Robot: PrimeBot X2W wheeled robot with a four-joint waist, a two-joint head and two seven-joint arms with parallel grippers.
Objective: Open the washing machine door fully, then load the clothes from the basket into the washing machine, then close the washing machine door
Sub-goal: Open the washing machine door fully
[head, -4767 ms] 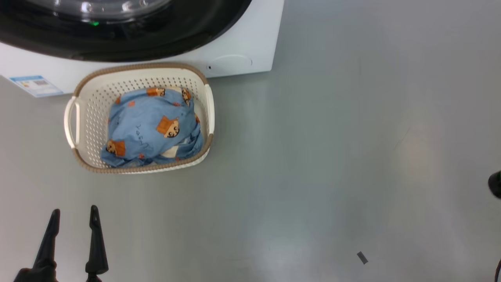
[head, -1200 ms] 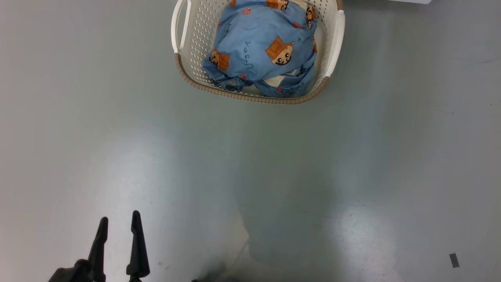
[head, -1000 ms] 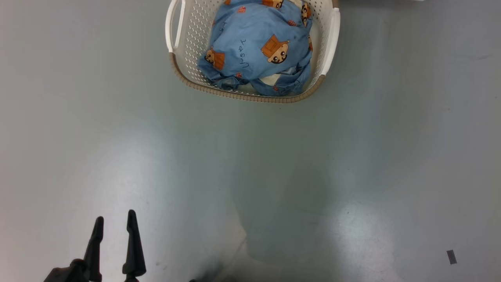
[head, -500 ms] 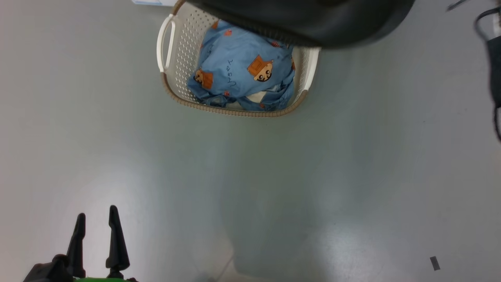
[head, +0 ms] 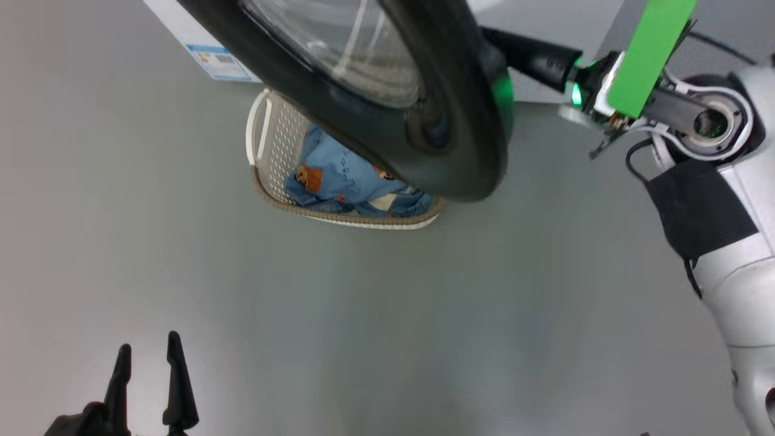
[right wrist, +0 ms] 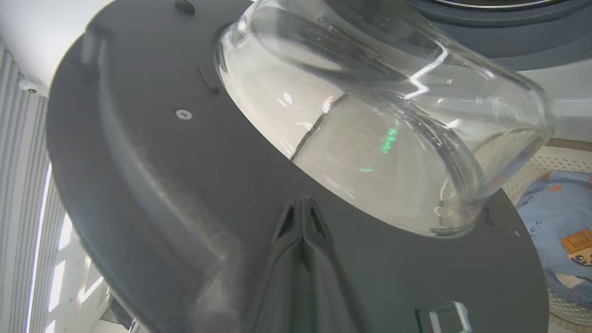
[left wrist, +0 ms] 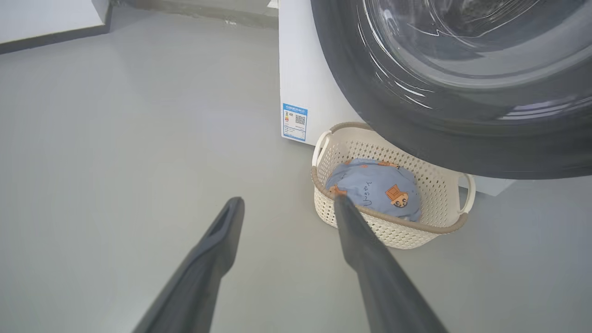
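Cream basket holds blue clothes; the door now hangs over it; right end effector pressed together, left end effector spread.

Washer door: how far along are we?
Done: the door is unlatched and stands out over the basket. In hand: the right end effector, shut, is at the door's grey inner face, apparently to push it wider. To do: the clothes all lie in the basket; the open left end effector holds nothing; loading and closing remain.
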